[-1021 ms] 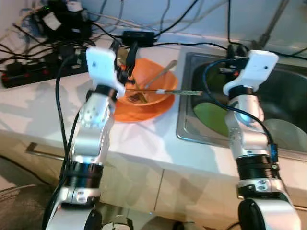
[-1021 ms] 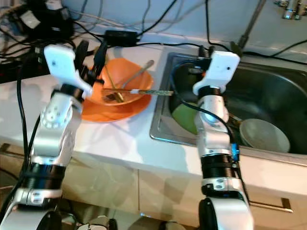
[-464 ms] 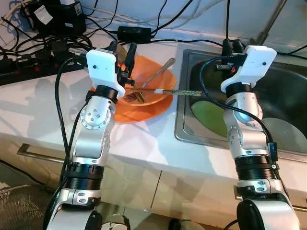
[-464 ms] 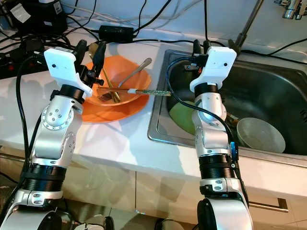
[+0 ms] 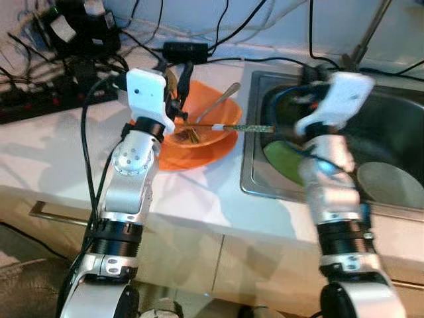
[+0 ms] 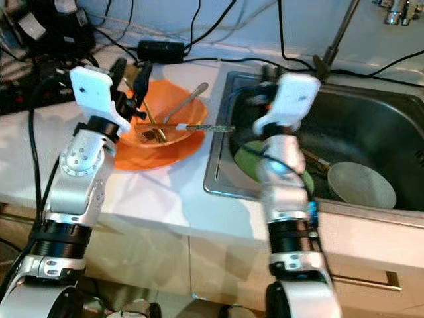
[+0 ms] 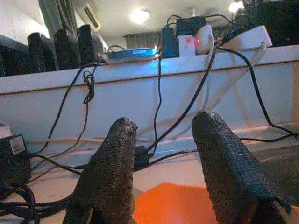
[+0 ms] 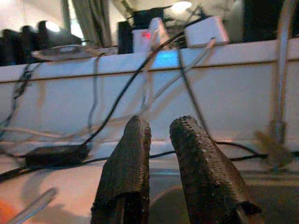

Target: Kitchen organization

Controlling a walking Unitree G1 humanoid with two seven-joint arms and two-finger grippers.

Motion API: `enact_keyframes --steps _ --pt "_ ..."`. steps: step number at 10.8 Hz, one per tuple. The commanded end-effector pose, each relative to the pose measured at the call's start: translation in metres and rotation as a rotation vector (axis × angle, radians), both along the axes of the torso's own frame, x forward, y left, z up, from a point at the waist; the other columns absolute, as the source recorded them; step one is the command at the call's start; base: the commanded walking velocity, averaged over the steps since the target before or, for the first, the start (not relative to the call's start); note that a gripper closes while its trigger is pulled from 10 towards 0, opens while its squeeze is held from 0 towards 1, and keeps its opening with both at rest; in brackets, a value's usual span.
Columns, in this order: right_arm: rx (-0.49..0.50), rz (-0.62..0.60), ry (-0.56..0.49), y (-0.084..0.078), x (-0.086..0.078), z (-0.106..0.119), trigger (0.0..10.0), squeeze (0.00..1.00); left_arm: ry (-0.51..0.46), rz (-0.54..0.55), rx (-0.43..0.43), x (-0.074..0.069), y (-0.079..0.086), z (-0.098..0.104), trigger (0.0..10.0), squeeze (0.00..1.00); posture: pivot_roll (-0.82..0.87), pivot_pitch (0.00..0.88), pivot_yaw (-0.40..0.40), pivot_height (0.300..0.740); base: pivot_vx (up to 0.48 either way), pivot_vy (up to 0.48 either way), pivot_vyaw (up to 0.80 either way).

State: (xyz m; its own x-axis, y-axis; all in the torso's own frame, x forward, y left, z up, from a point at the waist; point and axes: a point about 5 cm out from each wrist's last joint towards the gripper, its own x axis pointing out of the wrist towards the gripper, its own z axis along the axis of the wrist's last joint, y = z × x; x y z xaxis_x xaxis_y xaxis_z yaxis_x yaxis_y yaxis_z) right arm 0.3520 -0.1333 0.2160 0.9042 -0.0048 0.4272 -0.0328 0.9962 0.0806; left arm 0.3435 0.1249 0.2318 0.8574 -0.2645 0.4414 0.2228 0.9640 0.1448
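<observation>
An orange bowl (image 5: pixel 199 136) is seen on the white worktop (image 5: pixel 59 152), just beside the left rim of the sink (image 5: pixel 255 185), with a spoon (image 5: pixel 222 99), a fork (image 5: pixel 191 136) and a long thin patterned stick (image 5: pixel 245 127) resting in it. The stick's long axis is laid across the bowl from left to right, its far end reaching out over the sink's edge. The left gripper (image 5: pixel 173 76) is held above the bowl's back-left rim, its fingers (image 7: pixel 110 179) spread moderately with nothing between them, the orange bowl showing below the gap. The right gripper (image 8: pixel 163 172) is raised over the sink, its fingers drawn close but not touching, also empty. The left arm is judged nearer to the cutlery; a green plate (image 5: pixel 285 162) and a pale bowl (image 5: pixel 391 185) lie in the sink nearer the right arm.
</observation>
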Motion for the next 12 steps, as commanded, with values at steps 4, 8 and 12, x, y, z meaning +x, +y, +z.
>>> enact_keyframes --steps 4,8,12 --pt "-0.016 0.021 0.012 0.003 0.000 -0.003 10.0 0.00 0.028 -0.048 -0.048 0.004 -0.016 -0.001 10.0 0.00 0.00 0.000 0.035 0.740 0.000 0.000 0.00" --pt "-0.052 -0.019 0.001 -0.012 0.003 0.006 10.0 0.00 0.030 -0.043 0.025 0.005 -0.023 -0.014 10.0 0.00 -0.03 0.000 -0.035 0.740 0.000 0.000 0.00" --pt "-0.062 -0.023 0.012 -0.015 0.001 0.006 10.0 0.00 0.017 -0.015 0.030 0.001 -0.019 -0.013 10.0 0.00 -0.02 0.082 -0.034 0.740 0.000 -0.071 0.00"
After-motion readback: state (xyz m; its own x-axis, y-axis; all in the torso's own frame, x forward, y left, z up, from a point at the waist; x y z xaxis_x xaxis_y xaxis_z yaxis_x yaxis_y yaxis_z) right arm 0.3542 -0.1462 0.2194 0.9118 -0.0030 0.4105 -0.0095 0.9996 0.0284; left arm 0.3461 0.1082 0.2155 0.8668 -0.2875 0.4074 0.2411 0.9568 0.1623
